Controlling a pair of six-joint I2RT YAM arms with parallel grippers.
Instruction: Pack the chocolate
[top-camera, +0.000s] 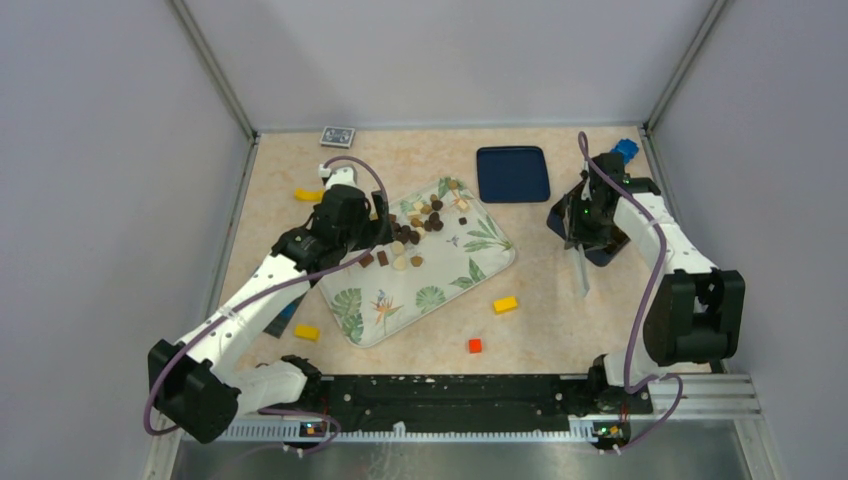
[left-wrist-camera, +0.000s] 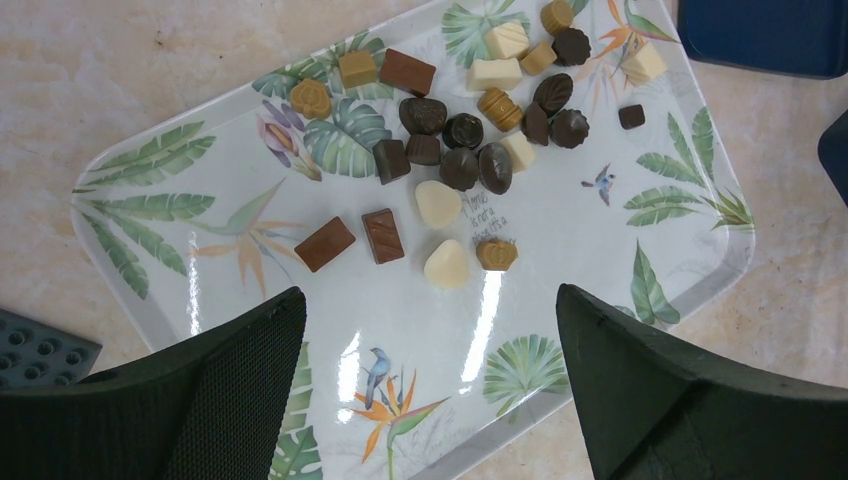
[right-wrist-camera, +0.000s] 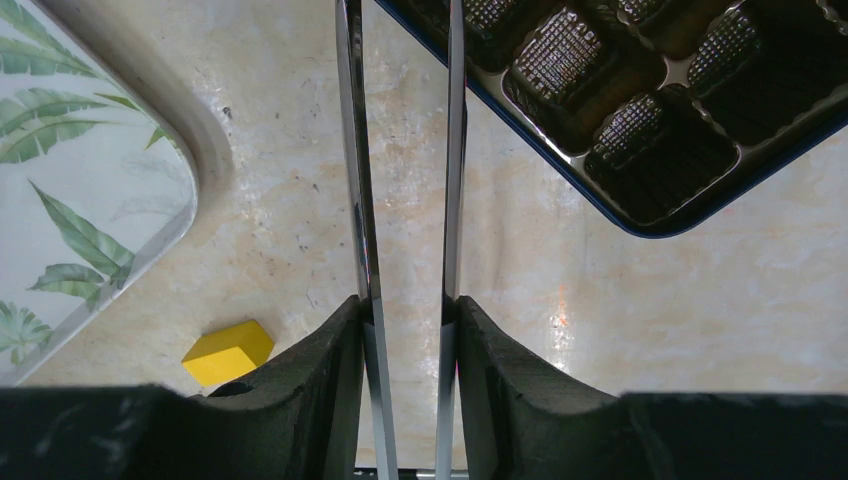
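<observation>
The left claw (left-wrist-camera: 430, 395) gapes wide, holding nothing, above the leaf-print tray (left-wrist-camera: 600, 300) in the middle of the counter (top-camera: 560, 320). The chocolate (left-wrist-camera: 460, 130) lies clustered on the tray's far half. The right claw (right-wrist-camera: 405, 320) is clamped on tweezers (right-wrist-camera: 352, 150) near the right edge, their 2 blades beside a blue box (right-wrist-camera: 655, 150). 1 yellow brick (right-wrist-camera: 228, 352) lies just off the tray.
</observation>
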